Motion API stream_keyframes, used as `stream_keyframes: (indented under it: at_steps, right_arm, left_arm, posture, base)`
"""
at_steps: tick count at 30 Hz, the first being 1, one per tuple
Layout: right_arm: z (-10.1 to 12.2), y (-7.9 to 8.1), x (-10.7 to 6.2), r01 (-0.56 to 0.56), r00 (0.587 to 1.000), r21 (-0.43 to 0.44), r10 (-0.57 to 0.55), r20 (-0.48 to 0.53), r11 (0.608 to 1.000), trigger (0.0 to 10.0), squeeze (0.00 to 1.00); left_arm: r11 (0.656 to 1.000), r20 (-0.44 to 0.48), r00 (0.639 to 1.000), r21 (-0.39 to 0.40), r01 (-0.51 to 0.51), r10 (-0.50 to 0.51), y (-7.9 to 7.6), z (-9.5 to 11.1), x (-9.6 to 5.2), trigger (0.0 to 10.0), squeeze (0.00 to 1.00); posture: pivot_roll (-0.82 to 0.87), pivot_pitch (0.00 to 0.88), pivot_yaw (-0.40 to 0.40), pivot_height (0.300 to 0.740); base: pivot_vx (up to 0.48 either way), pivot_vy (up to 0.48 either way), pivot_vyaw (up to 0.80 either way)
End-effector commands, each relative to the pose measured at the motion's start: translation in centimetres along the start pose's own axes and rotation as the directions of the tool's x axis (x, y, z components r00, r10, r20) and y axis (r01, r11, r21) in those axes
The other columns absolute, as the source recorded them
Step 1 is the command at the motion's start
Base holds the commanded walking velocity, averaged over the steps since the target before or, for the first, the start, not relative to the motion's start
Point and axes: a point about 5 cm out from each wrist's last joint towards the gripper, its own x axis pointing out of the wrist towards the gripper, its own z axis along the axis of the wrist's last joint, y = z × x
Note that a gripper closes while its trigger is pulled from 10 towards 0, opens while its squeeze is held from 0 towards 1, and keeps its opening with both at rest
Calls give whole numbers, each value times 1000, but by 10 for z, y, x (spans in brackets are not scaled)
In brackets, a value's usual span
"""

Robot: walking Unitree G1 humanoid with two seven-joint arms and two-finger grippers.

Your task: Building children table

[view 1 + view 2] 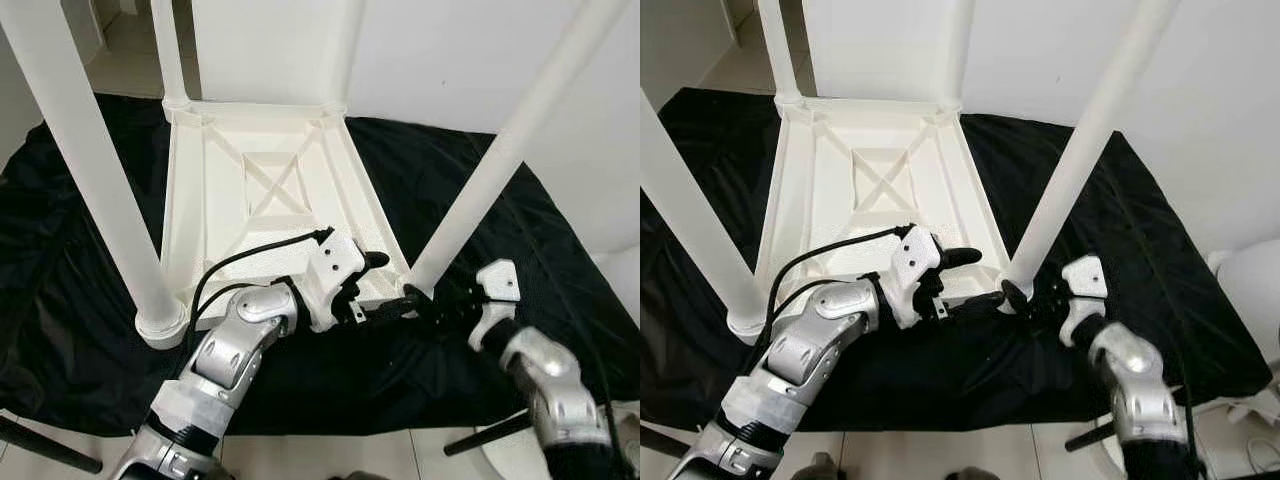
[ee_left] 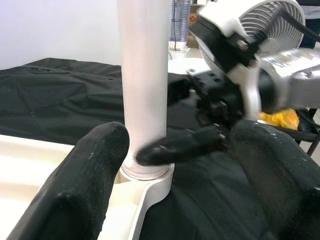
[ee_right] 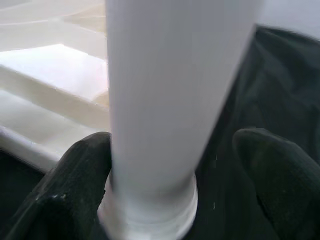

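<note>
The white table (image 1: 270,195) lay upside down on a black cloth (image 1: 80,200), legs pointing up. At its near right corner, the right claw (image 1: 1025,298) stood open around the base of the leg (image 1: 480,190). The left claw (image 1: 385,300), also open, held nothing beside that corner edge.

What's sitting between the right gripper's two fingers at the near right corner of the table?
The right gripper straddles the base of the white table leg, just above its socket collar, in the right wrist view.
</note>
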Motion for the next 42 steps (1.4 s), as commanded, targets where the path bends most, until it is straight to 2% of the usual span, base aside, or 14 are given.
stream_keyframes:
  at_steps: [1, 8, 9, 10, 13, 23, 24, 29, 33, 34, 36, 39, 40, 42]
  right_arm:
    - [-3, -1, 7, -44, 999, -14, 44, -21, 999, 10000, 0]
    - [-3, 5, 20, -111, 994, -15, 111, -18, 994, 10000, 0]
    - [-6, 10, 23, -140, 990, 13, 141, -22, 990, 3373, 0]
    - [-8, 13, 24, -166, 986, 33, 166, -22, 986, 0, 0]
    - [-14, 17, 22, -190, 981, 58, 192, -31, 980, 0, 0]
    - [-20, 15, 11, -175, 984, 81, 177, -19, 981, 0, 0]
    - [-19, 16, 10, -129, 991, 91, 131, -16, 987, 10000, 0]
    - [-17, 18, 11, -59, 998, 105, 60, -8, 993, 10000, 0]
    - [-11, 24, 17, 106, 994, 131, -108, 10, 986, 10000, 0]
    - [-11, 24, 17, 106, 994, 131, -108, 10, 986, 10000, 0]
    - [-3, 40, 23, 280, 958, 142, -286, 27, 949, 10000, 0]
    - [2, 48, 27, 372, 923, 150, -382, 42, 916, 10000, 0]
    - [2, 48, 27, 372, 923, 150, -382, 42, 916, 10000, 0]
    - [2, 53, 28, 471, 876, 181, -481, 13, 863, 10000, 0]
  left_arm:
    - [1000, -10, 1000, 16, 1, -1, 0, 1, 3, 10000, 0]
    - [1000, -11, 1000, 18, -4, 4, 0, 1, 2, 10000, 0]
    - [1000, -11, 1000, 15, -8, 8, 1, 1, 2, 10000, 0]
    - [1000, -10, 1000, 13, -11, 11, 1, 1, 2, 10000, 0]
    - [1000, -7, 1000, 9, -18, 18, 2, 2, 2, 10000, 0]
    - [1000, -9, 1000, 7, -6, 6, 2, 2, 3, 10000, 0]
    - [1000, -8, 1000, 7, -1, 1, 3, 2, 4, 10000, 0]
    - [1000, -6, 1000, 8, 6, -6, 3, 3, 5, 10000, 0]
    - [1000, -6, 1000, 8, 8, -8, 3, 2, 5, 10000, 0]
    - [1000, -6, 1000, 8, 8, -8, 3, 2, 5, 10000, 0]
    - [1000, -3, 1000, 12, 1, -1, 2, 2, 6, 10000, 0]
    - [1000, 0, 1000, 16, -4, 4, 2, 3, 6, 10000, 0]
    - [1000, 0, 1000, 16, -4, 4, 2, 3, 6, 10000, 0]
    - [1000, 1, 1000, 18, -7, 7, 2, 3, 6, 10000, 0]
  posture:
    - [44, 0, -88, 740]
    - [47, 0, -86, 740]
    - [48, 0, -85, 740]
    - [48, 0, -83, 740]
    - [48, 0, -83, 740]
    - [22, 0, -62, 740]
    - [16, 0, -58, 740]
    - [14, 0, -57, 740]
    - [6, 0, -55, 740]
    - [6, 0, -55, 740]
    - [6, 0, -59, 740]
    - [6, 0, -58, 740]
    - [6, 0, -58, 740]
    - [5, 0, -58, 740]
  base:
    - [0, 0, 0]
    - [0, 0, 0]
    - [0, 0, 0]
    - [0, 0, 0]
    - [0, 0, 0]
    - [0, 0, 0]
    - [0, 0, 0]
    - [0, 0, 0]
    - [0, 0, 0]
    - [0, 0, 0]
    - [0, 0, 0]
    - [0, 0, 0]
    - [0, 0, 0]
    - [0, 0, 0]
